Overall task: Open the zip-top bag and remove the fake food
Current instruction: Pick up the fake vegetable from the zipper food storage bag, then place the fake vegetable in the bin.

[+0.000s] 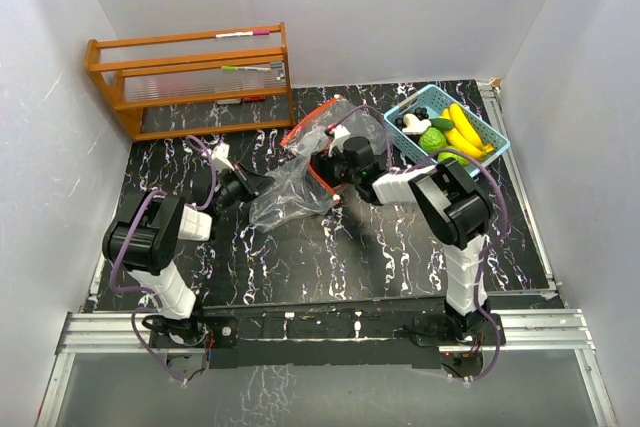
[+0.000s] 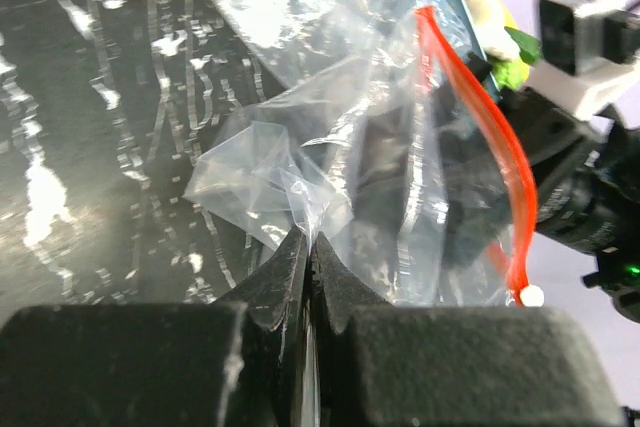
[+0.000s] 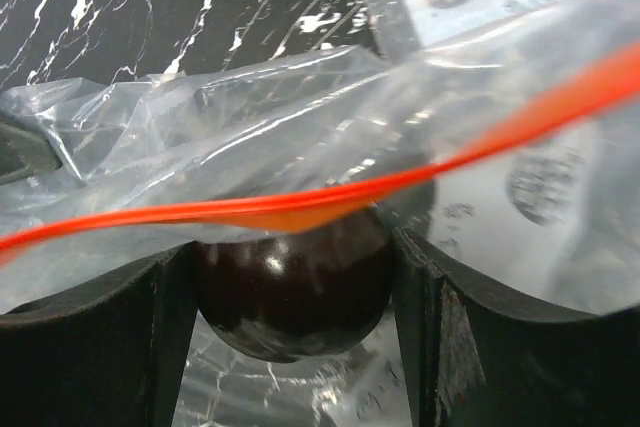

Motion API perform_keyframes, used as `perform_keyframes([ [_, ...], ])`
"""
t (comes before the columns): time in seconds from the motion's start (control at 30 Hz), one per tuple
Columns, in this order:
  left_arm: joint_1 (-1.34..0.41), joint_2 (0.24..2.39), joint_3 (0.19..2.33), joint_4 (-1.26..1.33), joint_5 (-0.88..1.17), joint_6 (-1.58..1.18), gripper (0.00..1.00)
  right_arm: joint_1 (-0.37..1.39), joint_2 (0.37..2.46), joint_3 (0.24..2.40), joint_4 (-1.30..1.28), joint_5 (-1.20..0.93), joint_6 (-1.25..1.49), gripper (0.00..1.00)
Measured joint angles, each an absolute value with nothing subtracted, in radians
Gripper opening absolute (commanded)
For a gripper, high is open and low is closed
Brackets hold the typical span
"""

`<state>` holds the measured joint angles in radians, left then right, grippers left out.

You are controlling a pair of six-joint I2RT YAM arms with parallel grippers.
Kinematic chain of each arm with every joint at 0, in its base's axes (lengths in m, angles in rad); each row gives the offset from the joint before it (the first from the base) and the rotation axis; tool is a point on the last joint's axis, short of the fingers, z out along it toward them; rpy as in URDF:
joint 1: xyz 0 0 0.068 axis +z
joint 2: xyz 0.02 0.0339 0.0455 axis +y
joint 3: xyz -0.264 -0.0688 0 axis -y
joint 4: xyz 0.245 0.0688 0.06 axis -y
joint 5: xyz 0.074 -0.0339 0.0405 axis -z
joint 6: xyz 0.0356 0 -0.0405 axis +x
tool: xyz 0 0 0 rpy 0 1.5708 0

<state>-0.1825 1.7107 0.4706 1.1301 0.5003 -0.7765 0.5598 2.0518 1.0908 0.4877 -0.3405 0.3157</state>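
Observation:
The clear zip-top bag (image 1: 283, 190) with its red zip (image 1: 303, 129) lies crumpled mid-table, mouth open toward the right arm. My left gripper (image 1: 262, 184) is shut on a bunched corner of the bag (image 2: 300, 97), its fingertips (image 2: 308, 237) pinching the film. My right gripper (image 1: 325, 169) reaches into the bag's mouth. In the right wrist view its jaws press on both sides of a dark, glossy round piece of fake food (image 3: 290, 292), just under the red zip (image 3: 300, 209). More fake food, yellow bananas (image 1: 462, 127) and green pieces (image 1: 432, 139), lies in the basket.
A light-blue perforated basket (image 1: 494, 139) stands at the back right, close behind the right arm. A wooden rack (image 1: 190, 77) stands against the back wall on the left. White walls close the table in on three sides.

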Motion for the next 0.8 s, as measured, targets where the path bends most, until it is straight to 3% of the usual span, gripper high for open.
perform_keyframes([
  [0.53, -0.091, 1.905, 0.421, 1.322, 0.508, -0.992, 0.00, 0.182, 1.600, 0.947, 0.425, -0.267, 0.334, 0.54],
  [0.8, -0.091, 1.906, 0.421, 1.345, 0.516, -1.010, 0.00, -0.001, 1.743, 1.107, 0.385, -0.191, 0.369, 0.56],
])
